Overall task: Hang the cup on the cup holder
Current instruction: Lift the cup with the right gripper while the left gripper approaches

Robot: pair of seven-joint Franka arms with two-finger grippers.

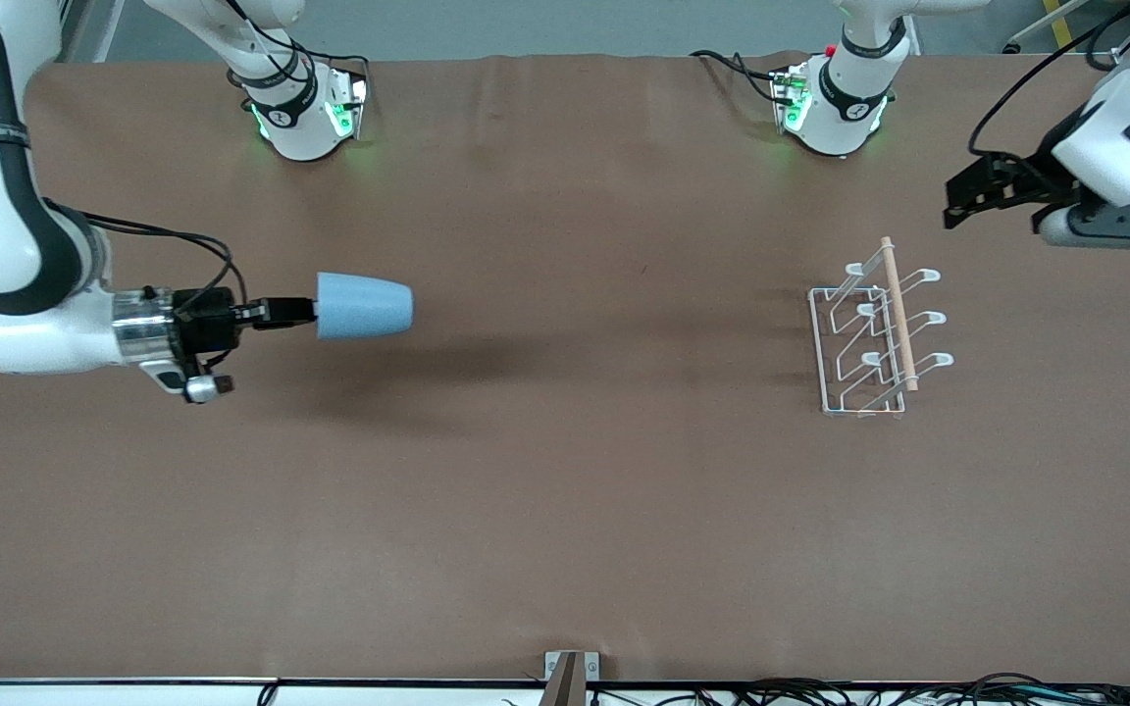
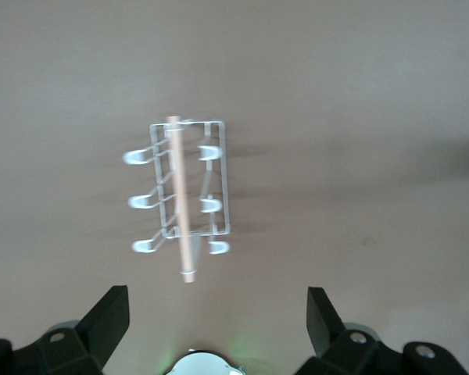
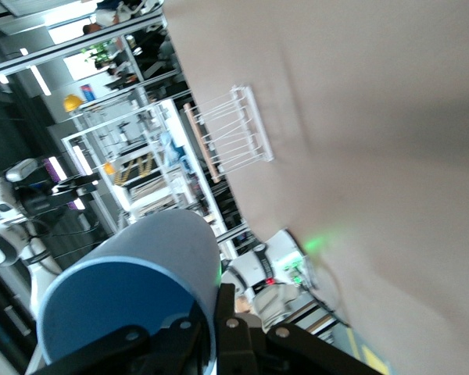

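My right gripper (image 1: 302,312) is shut on the rim of the light-blue cup (image 1: 364,306) and holds it on its side in the air over the table's right-arm end, its closed bottom pointing toward the rack. In the right wrist view the cup (image 3: 133,293) fills the foreground with one finger inside the rim and one outside. The white wire cup holder (image 1: 877,328) with its wooden rod stands on the table toward the left arm's end; it also shows in the left wrist view (image 2: 184,191) and the right wrist view (image 3: 230,133). My left gripper (image 1: 982,201) hangs open and empty above the table beside the rack.
The brown table cover (image 1: 565,490) is bare between the cup and the rack. The two arm bases (image 1: 300,108) stand along the table's edge farthest from the front camera. A small bracket (image 1: 570,672) sits at the nearest edge.
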